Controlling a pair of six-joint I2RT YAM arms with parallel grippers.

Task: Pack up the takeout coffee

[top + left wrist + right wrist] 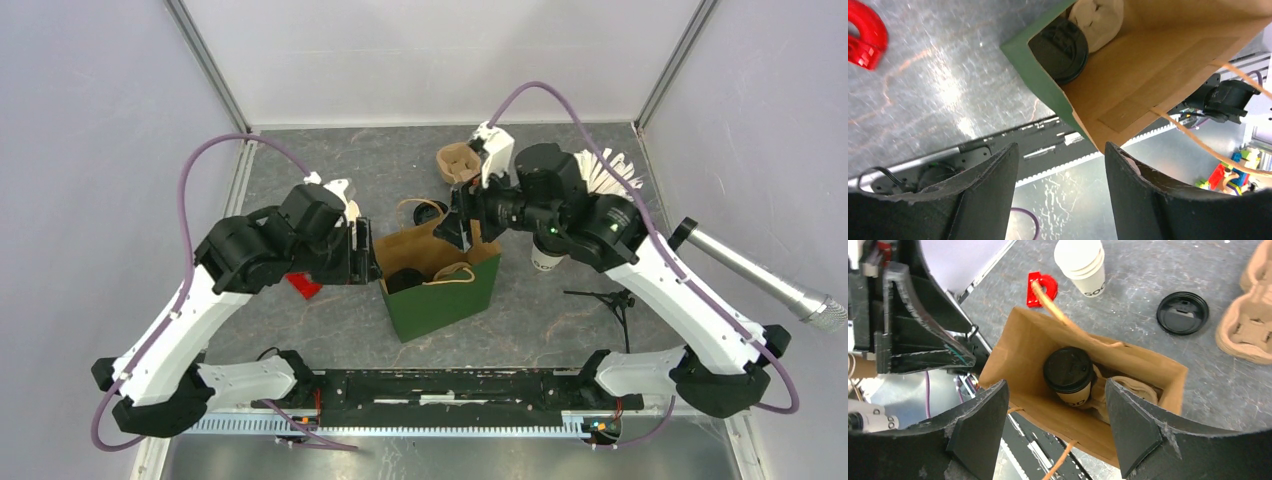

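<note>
Takeout coffee (1068, 372) is in the paper bag (440, 300), upright with its black lid on. It sits toward the bag's left end, with a molded cardboard cup carrier right next to it.

Going left to right on the bench (560, 320):
- A red plastic piece (303, 285) lies off to the left of the bag.
- The left fingers (988, 195) hang just by the bag's left edge, spread fairly wide with nothing between them.
- The bag stands open in the middle, green outside and brown inside, with its string handles flopped over.
- The right fingers (980, 430) hover over the bag's mouth, looking down at the cup at a slant, also spread wide and holding nothing.
- A loose black lid (1182, 313) lies flat just behind the bag, with a cardboard cup carrier (1248, 330) near it.
- A single white cup with a black lid stands to the right of the bag, partly under the right arm.
</note>
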